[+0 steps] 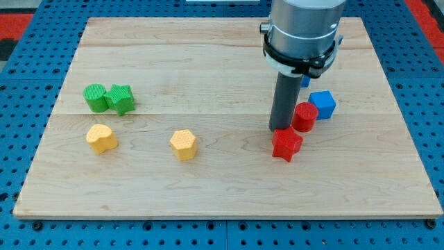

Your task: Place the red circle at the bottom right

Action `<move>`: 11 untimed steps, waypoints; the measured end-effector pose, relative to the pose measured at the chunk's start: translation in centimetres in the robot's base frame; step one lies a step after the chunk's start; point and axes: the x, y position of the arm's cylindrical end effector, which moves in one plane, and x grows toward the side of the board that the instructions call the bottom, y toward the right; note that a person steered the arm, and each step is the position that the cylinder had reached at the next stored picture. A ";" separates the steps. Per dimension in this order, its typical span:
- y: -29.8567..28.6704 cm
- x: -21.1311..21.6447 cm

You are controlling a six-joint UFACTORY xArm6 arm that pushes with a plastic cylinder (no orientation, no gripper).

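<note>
The red circle (304,116) stands right of the board's middle, touching a blue cube (322,104) at its upper right. A red star (286,144) lies just below and left of the circle. My tip (280,129) is down on the board, right at the circle's left side and at the star's top edge. The arm's grey body (303,31) rises above it and partly hides another blue block (305,81).
A green circle (95,97) and a green star (121,98) sit together at the view's left. A yellow heart (101,138) lies below them and a yellow hexagon (184,144) is near the middle. The wooden board (222,201) rests on a blue pegboard.
</note>
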 end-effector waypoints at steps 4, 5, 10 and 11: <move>6.4 -1.2; 9.7 1.1; 15.4 3.5; 15.3 0.0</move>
